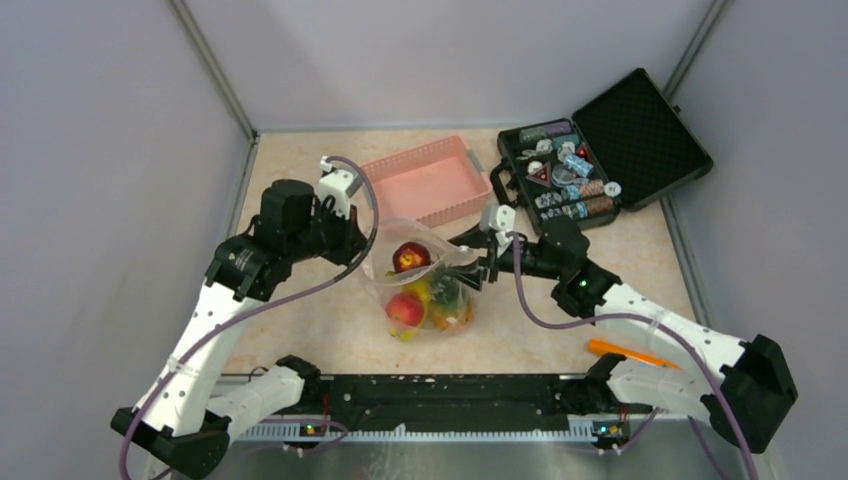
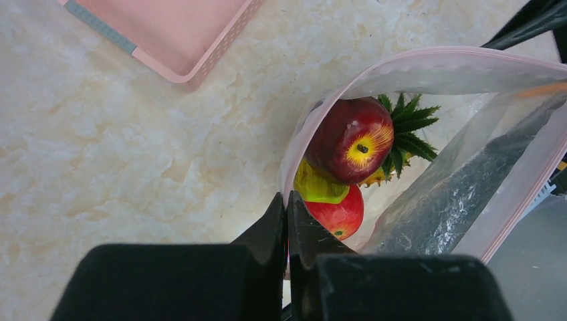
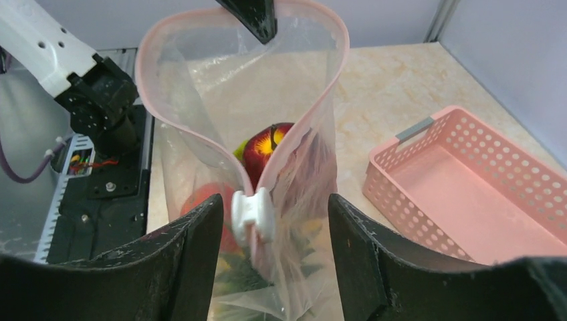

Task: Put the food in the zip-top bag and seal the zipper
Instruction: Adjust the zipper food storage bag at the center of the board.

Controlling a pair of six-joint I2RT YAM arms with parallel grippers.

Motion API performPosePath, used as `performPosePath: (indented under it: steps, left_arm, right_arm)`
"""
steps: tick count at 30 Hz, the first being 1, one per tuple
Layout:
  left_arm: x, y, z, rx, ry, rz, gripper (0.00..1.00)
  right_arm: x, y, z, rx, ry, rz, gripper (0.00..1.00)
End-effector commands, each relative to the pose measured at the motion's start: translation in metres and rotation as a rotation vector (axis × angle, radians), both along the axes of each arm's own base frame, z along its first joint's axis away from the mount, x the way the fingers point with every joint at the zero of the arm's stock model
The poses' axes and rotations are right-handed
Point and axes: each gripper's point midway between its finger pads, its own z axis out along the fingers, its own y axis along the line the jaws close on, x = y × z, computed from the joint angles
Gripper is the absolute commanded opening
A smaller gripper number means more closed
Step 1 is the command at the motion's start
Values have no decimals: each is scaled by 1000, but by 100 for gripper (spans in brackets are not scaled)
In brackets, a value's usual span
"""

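The zip-top bag (image 1: 432, 262) stands on the table between both arms with its mouth open. The food lies inside: a dark maroon fruit (image 2: 351, 137) on top, a red fruit (image 2: 341, 214), the yellow banana (image 2: 314, 187) and the pineapple's green leaves (image 2: 408, 130). My left gripper (image 2: 287, 207) is shut on the pink zipper (image 2: 428, 57) at the mouth's left end. At the other end my right gripper (image 3: 274, 204) is open, its fingers either side of the white slider (image 3: 253, 212) without touching it. The zipper (image 3: 321, 100) loops wide open beyond the slider.
A pink basket (image 1: 425, 180) sits just behind the bag. An open black case (image 1: 600, 150) of small trinkets stands at the back right. An orange stick (image 1: 630, 353) lies near the right arm's base.
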Motion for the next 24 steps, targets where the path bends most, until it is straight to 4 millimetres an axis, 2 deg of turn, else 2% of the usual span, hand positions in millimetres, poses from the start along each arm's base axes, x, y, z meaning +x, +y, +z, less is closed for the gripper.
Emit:
performPosePath:
  steps: [1,4,7,8,9,13,15,16,18,19,22,24]
  left_arm:
    - [1,-2,16,-36,-65,-12,0]
    - [-1,0,15,-29,-61,-9,0]
    - [0,3,14,-20,-71,7,0]
    - [1,6,12,-10,-72,20,0]
    - [2,8,11,0,-72,30,0]
    - [3,12,6,20,-65,49,2]
    - [5,13,8,20,-70,56,58]
    - [6,12,12,12,-86,55,78]
    - [6,9,29,-14,-147,28,95]
    - [5,8,43,-31,-201,16,98]
    - [0,0,87,-85,-365,-70,99]
    - [-15,-20,109,-161,-445,-220,99]
  right_arm:
    - [10,9,23,31,-96,21,55]
    - [8,12,22,38,-87,43,33]
    - [7,8,25,57,-93,26,17]
    - [6,6,27,68,-99,19,4]
    - [5,4,31,82,-108,13,0]
    - [0,-2,43,124,-122,1,0]
    - [-1,-2,45,117,-103,4,0]
    - [-2,0,44,102,-91,20,0]
    - [-5,3,38,61,-60,49,0]
    - [-6,4,37,51,-53,61,0]
    - [-10,7,35,41,-39,95,0]
    - [-16,8,37,36,-33,129,0]
